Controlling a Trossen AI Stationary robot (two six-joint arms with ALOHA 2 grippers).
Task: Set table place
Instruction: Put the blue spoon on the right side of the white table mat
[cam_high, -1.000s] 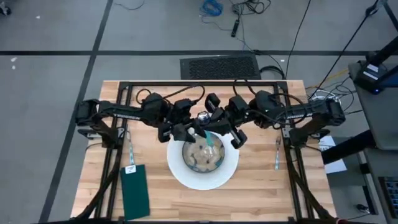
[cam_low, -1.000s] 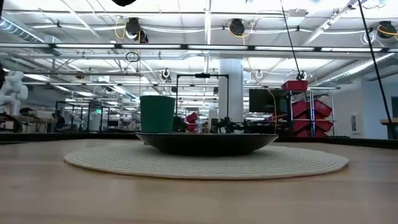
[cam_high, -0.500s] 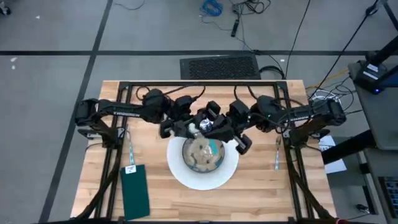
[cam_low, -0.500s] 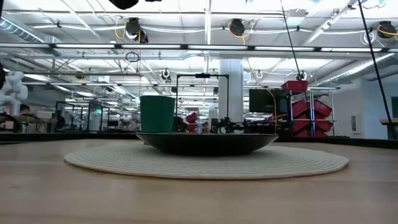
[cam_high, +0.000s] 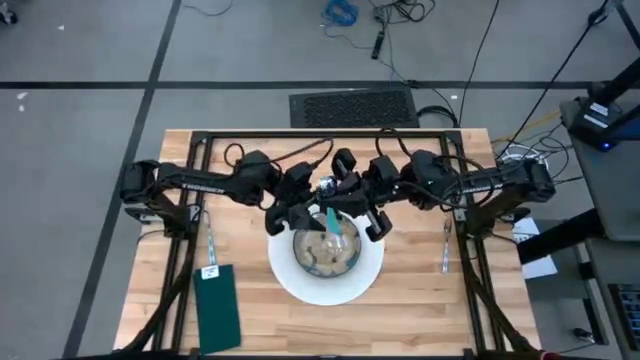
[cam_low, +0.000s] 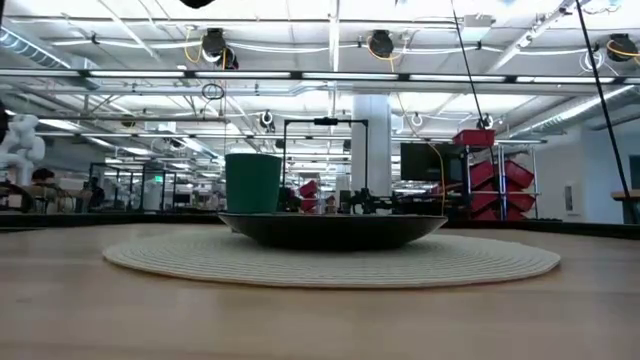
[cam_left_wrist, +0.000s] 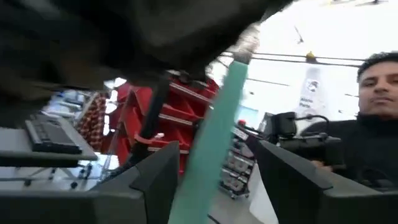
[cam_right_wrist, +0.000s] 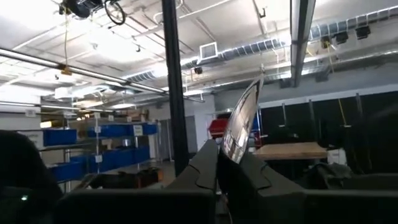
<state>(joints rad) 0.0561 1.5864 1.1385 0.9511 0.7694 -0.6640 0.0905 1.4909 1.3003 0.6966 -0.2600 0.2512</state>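
High view: broad rectangular table (cam_high: 420, 300) of pale butcher-block strips on a black tube frame, filling the middle of the floor. At its centre, a round cream placemat (cam_high: 368, 275), seen as ribbed and woven in the low view, with a shallow dark bowl (cam_high: 325, 255) on it. Behind the bowl in the low view, a plain green cup (cam_low: 253, 182), straight-sided and upright. On the near left, a flat dark green napkin (cam_high: 218, 310) bearing a small white tag. Just beyond it a slim metal utensil (cam_high: 210, 240), and well apart on the right side a second utensil (cam_high: 446, 245). Both arms stretched inward from the table's sides, wrists meeting over the far edge of the bowl. Left gripper (cam_high: 296, 212) with fingers spread, a flat teal handle (cam_left_wrist: 211, 137) running up between them, nearer one finger; contact not clear. Right gripper (cam_right_wrist: 217, 168) pinched tight on the polished, curved bowl of a spoon (cam_right_wrist: 241, 124), held upright. From above, teal handle slanting down over the bowl's far rim, a shiny metal glint just beyond it between the two wrists. Whether handle and spoon form one piece cannot be told.
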